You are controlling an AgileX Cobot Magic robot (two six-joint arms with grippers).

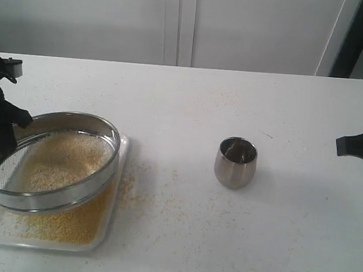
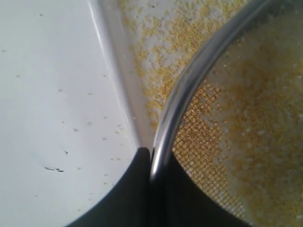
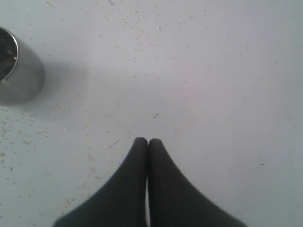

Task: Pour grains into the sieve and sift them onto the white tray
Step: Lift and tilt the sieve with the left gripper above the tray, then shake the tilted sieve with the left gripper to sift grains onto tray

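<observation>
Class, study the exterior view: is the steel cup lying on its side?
No, the steel cup stands upright on the table, its open mouth facing up.

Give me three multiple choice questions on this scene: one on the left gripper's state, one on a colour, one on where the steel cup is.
1. The left gripper is: A. shut on the rim of the sieve; B. open, holding nothing; C. holding a spoon.
2. The grains on the white tray are mostly: A. black; B. golden-yellow; C. green.
3. The steel cup stands: A. inside the sieve; B. on the white tray; C. on the table, apart from the tray.
Answers: 1 A, the left wrist view shows the rim pinched; 2 B, yellow shows under the sieve; 3 C, bare table lies between cup and tray.
</observation>
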